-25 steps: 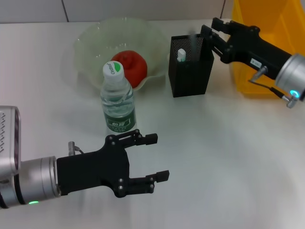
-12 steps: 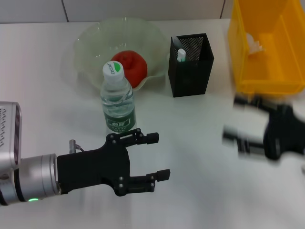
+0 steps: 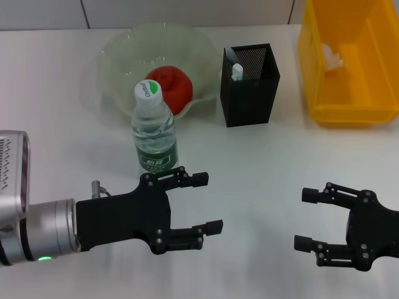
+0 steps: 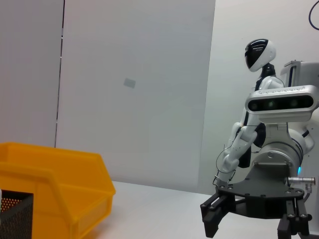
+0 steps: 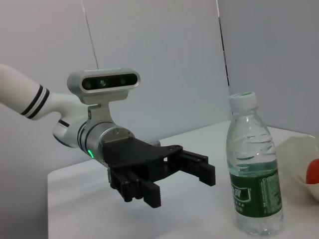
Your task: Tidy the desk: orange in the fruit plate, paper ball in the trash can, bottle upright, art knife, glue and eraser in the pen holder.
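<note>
Seemingly at the end of the tidying, with both arms parked low over the near edge of the white desk (image 3: 262,156). Left gripper (image 3: 202,204) hovering just in front of the bottle, black fingers spread apart, holding nothing. Right gripper (image 3: 307,219) near the right front corner, fingers likewise apart and empty, well clear of every object.

Lumpy red-orange orange (image 3: 169,88) sitting inside the wide translucent pale-green glass fruit plate (image 3: 112,59) with the ruffled rim. Small clear plastic bottle (image 3: 154,129) with dark green label and white cap standing upright just in front of that plate. Tall square black metal-mesh pen holder (image 3: 250,93) just right of the plate, a white-and-green stick-like item, probably the glue, poking up inside one corner; a grey item, probably the art knife, beside it; eraser not visible, possibly hidden behind the mesh, cannot tell. Crumpled white paper ball (image 3: 331,57) lying inside the large bright yellow rectangular plastic trash can (image 3: 349,112) at the far right.

Nothing loose visible on the desk between the arms. Judged from this layout: sorting steps done, or nearly so. Next move, if any, probably a check of the pen holder's contents and a retreat of both arms. Main risk for the left arm: clipping the upright bottle just beyond its far finger when moving, so better to draw back first rather than sweep sideways.
</note>
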You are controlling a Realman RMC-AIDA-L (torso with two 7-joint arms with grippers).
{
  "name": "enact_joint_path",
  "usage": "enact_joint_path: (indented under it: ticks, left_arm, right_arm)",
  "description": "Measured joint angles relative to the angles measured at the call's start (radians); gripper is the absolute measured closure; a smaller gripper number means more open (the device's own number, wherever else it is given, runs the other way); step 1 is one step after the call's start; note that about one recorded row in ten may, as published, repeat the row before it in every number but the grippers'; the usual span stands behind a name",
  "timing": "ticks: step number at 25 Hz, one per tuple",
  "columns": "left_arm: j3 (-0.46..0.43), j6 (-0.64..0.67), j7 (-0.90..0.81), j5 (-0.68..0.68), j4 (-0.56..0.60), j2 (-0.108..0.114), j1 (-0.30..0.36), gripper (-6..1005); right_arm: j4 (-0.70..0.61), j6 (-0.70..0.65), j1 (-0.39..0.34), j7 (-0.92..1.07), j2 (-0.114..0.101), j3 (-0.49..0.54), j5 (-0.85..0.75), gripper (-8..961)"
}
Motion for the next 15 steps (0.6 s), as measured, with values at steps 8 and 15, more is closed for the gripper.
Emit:
enact_joint_path:
  ticks: [8, 15]
  left_arm:
    - [0.0, -0.001, -0.001, 0.0, 0.0, 0.0, 0.0, 204]
    - [0.0, -0.001, -0.001, 0.0, 0.0, 0.0, 0.0, 204]
  right_arm:
    - [0.006, 0.001, 0.011, -0.001, 0.001, 0.001, 0.003, 124]
    - [0.009, 0.001, 0.016, -0.002, 0.001, 0.002, 0.005, 124]
